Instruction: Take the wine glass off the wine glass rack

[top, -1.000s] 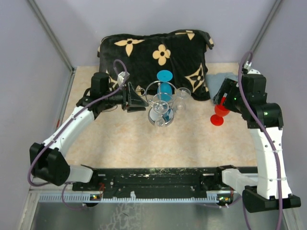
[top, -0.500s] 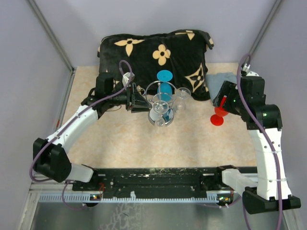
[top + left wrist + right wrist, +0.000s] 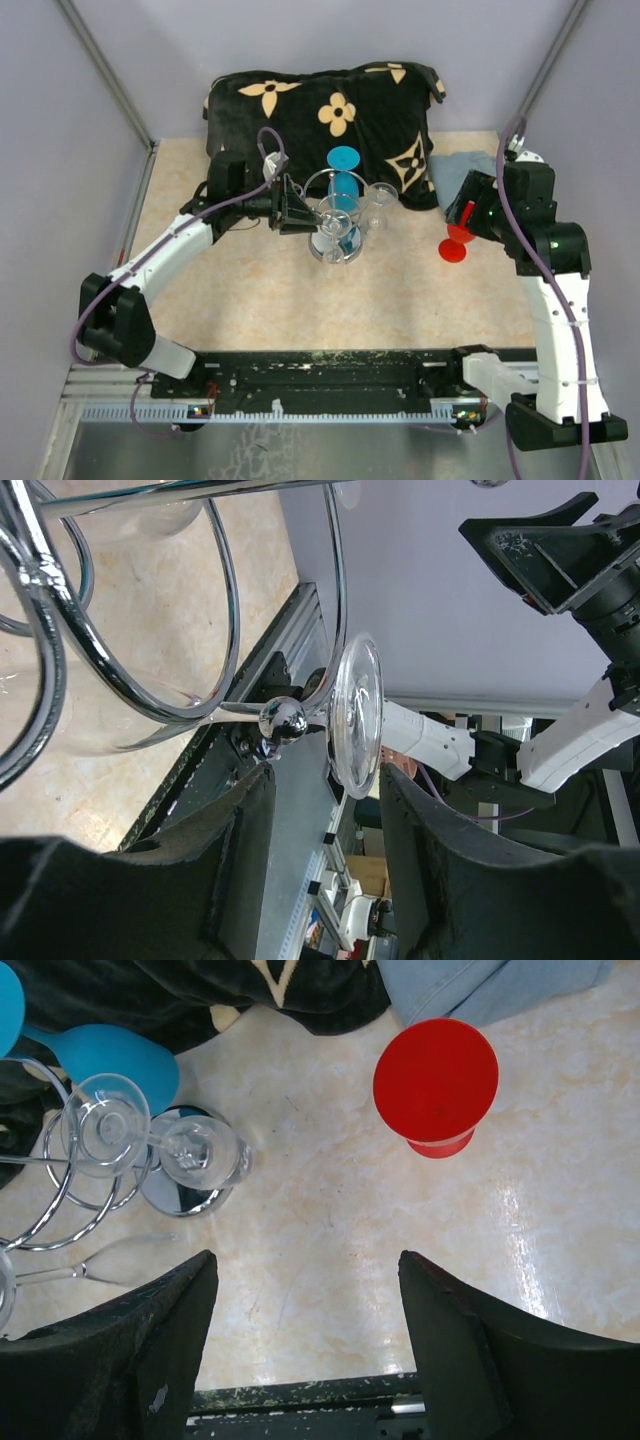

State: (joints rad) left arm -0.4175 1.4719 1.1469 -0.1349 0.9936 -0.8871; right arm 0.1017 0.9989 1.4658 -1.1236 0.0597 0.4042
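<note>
The wine glass rack (image 3: 338, 228) is a silver wire stand in the middle of the table, with clear wine glasses hanging from its loops and a blue glass (image 3: 343, 172) hanging from its back loop. My left gripper (image 3: 299, 212) is open at the rack's left side. In the left wrist view the round foot of a clear wine glass (image 3: 357, 716) hangs on a wire loop (image 3: 205, 630) just past my open fingertips (image 3: 250, 790), not touching them. My right gripper (image 3: 462, 214) is open and empty above the table, beside a red glass (image 3: 453, 243). The right wrist view shows the rack's shiny base (image 3: 188, 1195).
A black pillow with tan flowers (image 3: 320, 110) lies at the back. A blue-grey cloth (image 3: 455, 165) lies to its right, also in the right wrist view (image 3: 490, 985). The red glass (image 3: 436, 1082) stands right of the rack. Grey walls enclose the table.
My left arm has moved right, bringing its open gripper up against the rack's left side. The right arm has hardly moved.
</note>
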